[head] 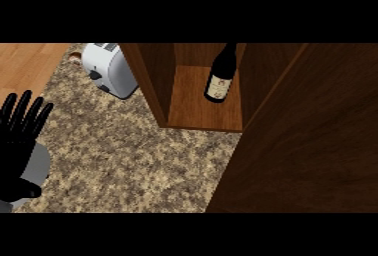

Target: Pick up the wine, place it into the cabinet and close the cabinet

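A dark wine bottle [221,76] with a pale label stands upright on the wooden shelf inside the open cabinet [203,107]. The cabinet's dark door [310,145] swings out toward me and fills the right side of the view. My left hand [20,132] rests at the left edge, fingers straight and pointing up, holding nothing. It is far from the bottle. My right hand does not show anywhere; the door covers that side.
A white toaster [111,67] sits on the speckled granite counter [133,160] just left of the cabinet's side wall. Wooden floor shows at the top left beyond the counter edge.
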Motion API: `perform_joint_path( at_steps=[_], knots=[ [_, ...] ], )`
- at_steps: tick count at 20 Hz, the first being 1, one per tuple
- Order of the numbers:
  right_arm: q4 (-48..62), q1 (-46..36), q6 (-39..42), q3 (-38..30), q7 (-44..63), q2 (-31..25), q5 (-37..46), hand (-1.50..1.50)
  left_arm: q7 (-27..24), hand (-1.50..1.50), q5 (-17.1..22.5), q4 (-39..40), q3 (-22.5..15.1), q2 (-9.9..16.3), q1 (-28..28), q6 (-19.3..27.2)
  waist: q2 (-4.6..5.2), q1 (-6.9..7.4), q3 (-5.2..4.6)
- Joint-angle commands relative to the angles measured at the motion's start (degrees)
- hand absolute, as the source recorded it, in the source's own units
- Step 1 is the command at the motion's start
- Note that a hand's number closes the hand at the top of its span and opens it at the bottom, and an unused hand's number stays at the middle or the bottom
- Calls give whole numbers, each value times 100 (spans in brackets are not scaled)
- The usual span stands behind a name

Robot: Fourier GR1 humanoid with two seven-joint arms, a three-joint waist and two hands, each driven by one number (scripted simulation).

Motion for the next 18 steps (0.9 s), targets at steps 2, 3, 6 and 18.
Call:
perform_joint_path(
  at_steps=[2,3,6,18],
  knots=[
    [672,-1469,-398,595,913,1609,-150,150,-36,-150,-15,240,107,56,-42,-156,-14,-22,-2],
    [935,-1817,-493,584,1244,1880,-62,150,64,-150,136,184,165,173,26,-326,-35,-42,2],
    [1705,-2955,-835,384,1668,2639,59,150,41,-150,-18,200,147,45,50,-83,-50,-125,16],
    [4216,-4764,-976,-971,851,2698,-1277,150,159,-150,-36,404,610,85,40,-364,-34,-299,44]
  ],
)
